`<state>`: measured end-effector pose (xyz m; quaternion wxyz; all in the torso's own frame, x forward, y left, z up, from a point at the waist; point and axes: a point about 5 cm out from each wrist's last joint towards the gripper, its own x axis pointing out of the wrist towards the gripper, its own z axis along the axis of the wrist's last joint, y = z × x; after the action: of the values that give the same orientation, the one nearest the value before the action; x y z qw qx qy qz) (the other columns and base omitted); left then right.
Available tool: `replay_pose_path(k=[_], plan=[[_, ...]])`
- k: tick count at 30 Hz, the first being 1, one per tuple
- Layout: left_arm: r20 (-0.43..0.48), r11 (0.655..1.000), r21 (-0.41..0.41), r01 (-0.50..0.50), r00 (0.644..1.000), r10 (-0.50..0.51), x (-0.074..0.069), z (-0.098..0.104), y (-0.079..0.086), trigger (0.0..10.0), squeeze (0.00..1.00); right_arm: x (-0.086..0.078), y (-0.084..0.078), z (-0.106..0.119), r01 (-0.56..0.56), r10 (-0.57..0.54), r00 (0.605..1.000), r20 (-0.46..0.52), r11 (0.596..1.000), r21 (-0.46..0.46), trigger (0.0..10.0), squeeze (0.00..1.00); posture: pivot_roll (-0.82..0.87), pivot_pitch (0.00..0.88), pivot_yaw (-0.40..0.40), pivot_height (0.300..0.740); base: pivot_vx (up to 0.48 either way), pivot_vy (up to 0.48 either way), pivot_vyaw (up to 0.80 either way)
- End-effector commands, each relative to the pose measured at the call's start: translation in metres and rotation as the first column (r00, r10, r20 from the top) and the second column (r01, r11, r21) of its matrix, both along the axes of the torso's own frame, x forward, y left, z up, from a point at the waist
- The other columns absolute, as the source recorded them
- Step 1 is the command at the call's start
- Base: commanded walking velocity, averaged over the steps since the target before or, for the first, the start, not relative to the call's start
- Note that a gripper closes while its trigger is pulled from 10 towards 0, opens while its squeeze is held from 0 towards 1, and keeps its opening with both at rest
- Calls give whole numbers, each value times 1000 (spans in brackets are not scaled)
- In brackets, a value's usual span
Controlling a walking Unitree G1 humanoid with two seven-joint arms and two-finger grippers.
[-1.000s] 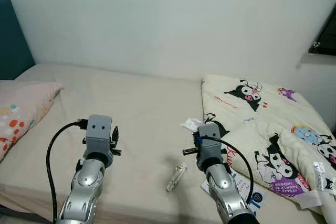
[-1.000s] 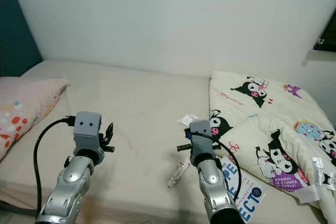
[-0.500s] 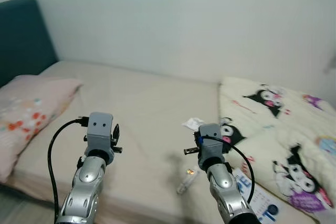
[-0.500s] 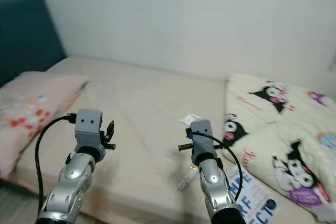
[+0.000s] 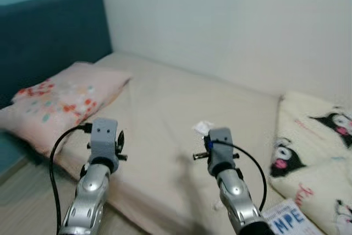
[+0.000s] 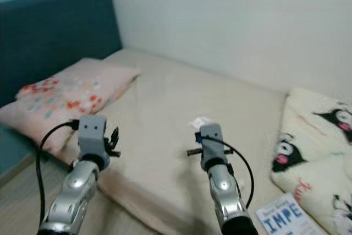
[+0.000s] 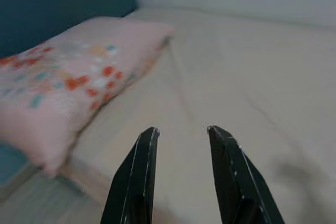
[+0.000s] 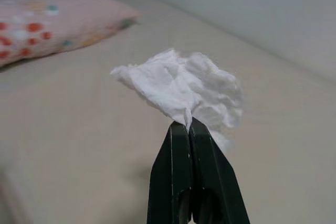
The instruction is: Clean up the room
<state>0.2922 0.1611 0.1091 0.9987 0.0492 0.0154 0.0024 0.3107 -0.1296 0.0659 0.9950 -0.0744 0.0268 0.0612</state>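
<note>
The left claw (image 7: 181,145) hovers near the left edge of the bed (image 5: 165,114), its fingers (image 7: 137,166) parted and holding nothing. The right claw (image 8: 188,129) is clenched on a crumpled white tissue (image 8: 181,90), lifted clear above the middle of the mattress; in the head views the tissue (image 5: 202,127) peeks out just beyond the right wrist.

As a judgement, the cleanup is only begun: one scrap of litter is in hand but not yet thrown away, and no bin is in sight. More remains on the bed, so most of the work looks still ahead.

Counted from left to right: one teal headboard (image 5: 49,37) at the far left; one pink flowered pillow (image 5: 60,100) against it; two silver arms, each with one claw; one tissue, held; one printed paper with blue lettering (image 6: 283,217) at the near right edge of the bed; and one cream cartoon-print blanket (image 5: 322,152) bunched at the far right. The views are somewhat blurred, so smaller litter may go uncounted.
</note>
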Motion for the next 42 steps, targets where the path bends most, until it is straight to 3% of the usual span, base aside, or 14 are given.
replay_pose_path(k=[1,18,42], plan=[[-19,1000,4,-3,1000,3,-1,-4,0,10000,0,-1,1,-2,-5,5,1000,-11,1000,-5,10000,0,69,0,-103,740,0,0,800],[-23,1000,9,2,1000,-1,-1,-3,0,10000,0,2,2,-1,-14,14,1000,-15,1000,-4,10000,0,71,0,-106,740,0,0,800],[-122,1000,23,-14,992,17,-5,-13,2,10000,0,0,4,-7,-27,27,999,-37,1000,11,10000,0,83,2,-105,740,0,0,800]])
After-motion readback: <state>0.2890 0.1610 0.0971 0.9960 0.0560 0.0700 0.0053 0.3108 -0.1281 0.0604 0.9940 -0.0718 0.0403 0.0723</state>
